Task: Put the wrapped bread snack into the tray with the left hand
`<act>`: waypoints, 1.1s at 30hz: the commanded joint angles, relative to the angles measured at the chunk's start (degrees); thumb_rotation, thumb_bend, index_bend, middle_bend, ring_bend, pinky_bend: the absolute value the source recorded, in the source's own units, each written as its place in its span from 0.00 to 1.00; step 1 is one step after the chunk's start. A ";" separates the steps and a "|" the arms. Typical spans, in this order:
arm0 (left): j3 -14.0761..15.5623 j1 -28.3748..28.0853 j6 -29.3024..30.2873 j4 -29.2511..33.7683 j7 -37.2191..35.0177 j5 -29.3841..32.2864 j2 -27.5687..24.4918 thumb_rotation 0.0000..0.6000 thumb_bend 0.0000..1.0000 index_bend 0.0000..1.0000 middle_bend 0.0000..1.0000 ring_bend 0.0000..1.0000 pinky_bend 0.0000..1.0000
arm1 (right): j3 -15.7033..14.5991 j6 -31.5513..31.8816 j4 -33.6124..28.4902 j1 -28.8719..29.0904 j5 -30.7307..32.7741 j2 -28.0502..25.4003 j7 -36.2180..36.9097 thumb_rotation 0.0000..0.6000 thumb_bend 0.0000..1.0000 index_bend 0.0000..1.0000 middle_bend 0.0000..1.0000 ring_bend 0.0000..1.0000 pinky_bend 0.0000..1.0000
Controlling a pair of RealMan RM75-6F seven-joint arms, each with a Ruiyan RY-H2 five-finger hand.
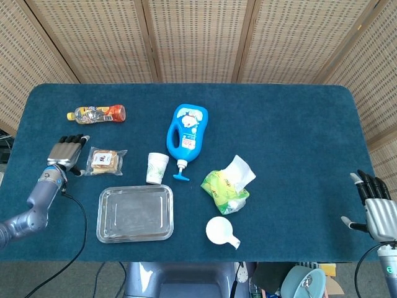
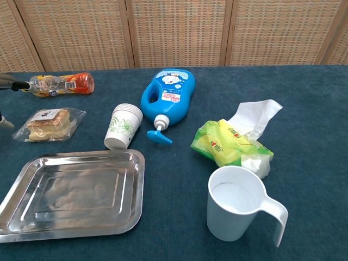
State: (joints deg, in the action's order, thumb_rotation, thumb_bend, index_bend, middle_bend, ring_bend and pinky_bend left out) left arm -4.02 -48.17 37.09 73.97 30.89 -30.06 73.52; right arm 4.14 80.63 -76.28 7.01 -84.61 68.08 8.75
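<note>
The wrapped bread snack (image 1: pixel 104 161) (image 2: pixel 49 124), in clear plastic, lies on the blue table left of a stack of paper cups. Just below it sits the metal tray (image 1: pixel 104 231) (image 2: pixel 22 228), with nothing in it. My left hand (image 1: pixel 67 151) hovers open right beside the snack's left edge, fingers apart, holding nothing. In the chest view only its fingertips (image 2: pixel 7 83) show at the left border. My right hand (image 1: pixel 376 208) hangs open off the table's right front corner, far from everything.
A drink bottle (image 1: pixel 97 113) lies behind the snack. The paper cups (image 1: pixel 157 167), a blue detergent jug (image 1: pixel 187 133), a green wipes pack (image 1: pixel 226 186) with white tissue, and a white scoop cup (image 1: pixel 221 231) occupy the table's middle.
</note>
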 commanded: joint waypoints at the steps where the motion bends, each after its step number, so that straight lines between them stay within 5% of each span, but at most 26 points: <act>1: 0.52 -1.87 -0.37 -1.26 1.30 1.14 2.09 1.00 0.26 0.00 0.00 0.00 0.00 | -0.07 -0.18 1.07 -0.12 0.19 0.18 1.26 1.00 0.13 0.00 0.00 0.00 0.00; 33: 3.83 -8.62 8.96 5.57 7.57 8.30 6.90 1.00 0.28 0.00 0.00 0.00 0.00 | -0.51 4.97 8.39 -3.20 -1.22 1.76 10.04 1.00 0.13 0.00 0.00 0.00 0.00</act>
State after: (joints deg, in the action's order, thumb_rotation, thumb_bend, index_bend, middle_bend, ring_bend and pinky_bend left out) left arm -0.36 -56.80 45.72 79.37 38.25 -21.88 80.36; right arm 3.63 85.57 -67.93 3.85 -85.83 69.86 18.76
